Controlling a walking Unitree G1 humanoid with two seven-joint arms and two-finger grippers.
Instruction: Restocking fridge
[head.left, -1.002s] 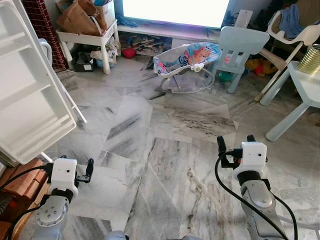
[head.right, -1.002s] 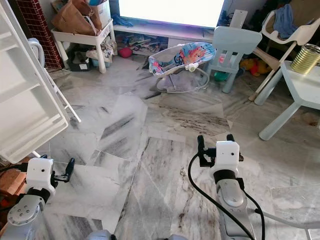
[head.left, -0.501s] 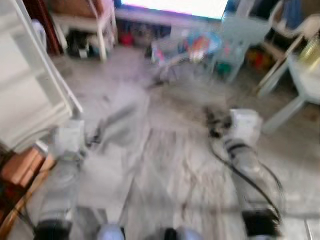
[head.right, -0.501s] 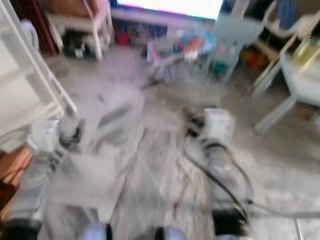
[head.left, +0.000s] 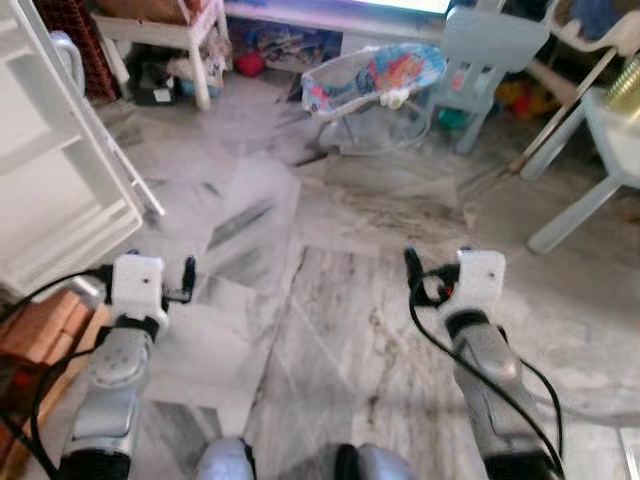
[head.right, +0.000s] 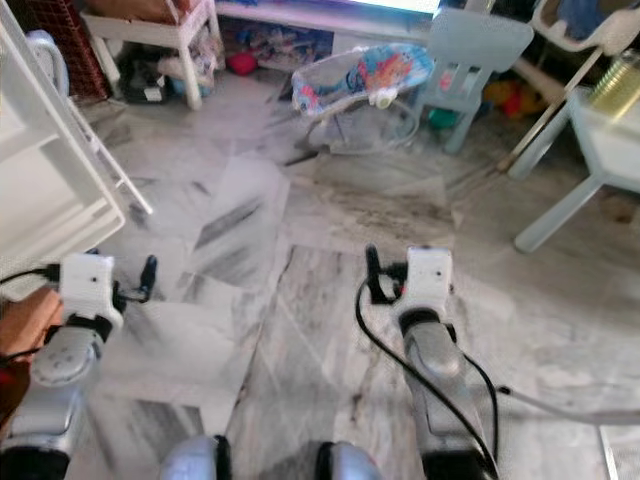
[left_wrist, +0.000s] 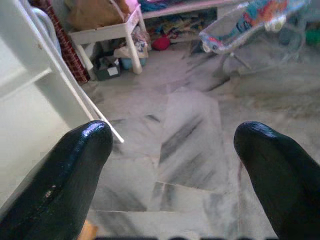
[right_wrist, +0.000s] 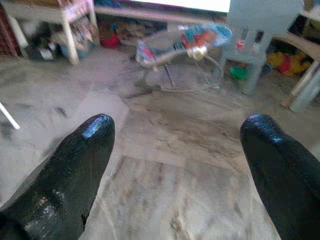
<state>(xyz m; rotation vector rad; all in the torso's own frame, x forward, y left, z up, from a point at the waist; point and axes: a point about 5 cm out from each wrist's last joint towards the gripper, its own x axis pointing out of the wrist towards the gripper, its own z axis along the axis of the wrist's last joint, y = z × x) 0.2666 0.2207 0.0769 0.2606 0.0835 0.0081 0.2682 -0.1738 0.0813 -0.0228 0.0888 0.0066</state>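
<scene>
Both pincers were spread and empty, and the white fridge door stood to the robot's left, close beside the left pincer and well apart from the right pincer, so the left arm was nearer.

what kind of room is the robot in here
Most likely a family living room: a baby bouncer and a small child's chair stand on the marble floor, with an open fridge door at the left.

The white fridge door and gold can run off the frame's edges — both only partly seen.
</scene>
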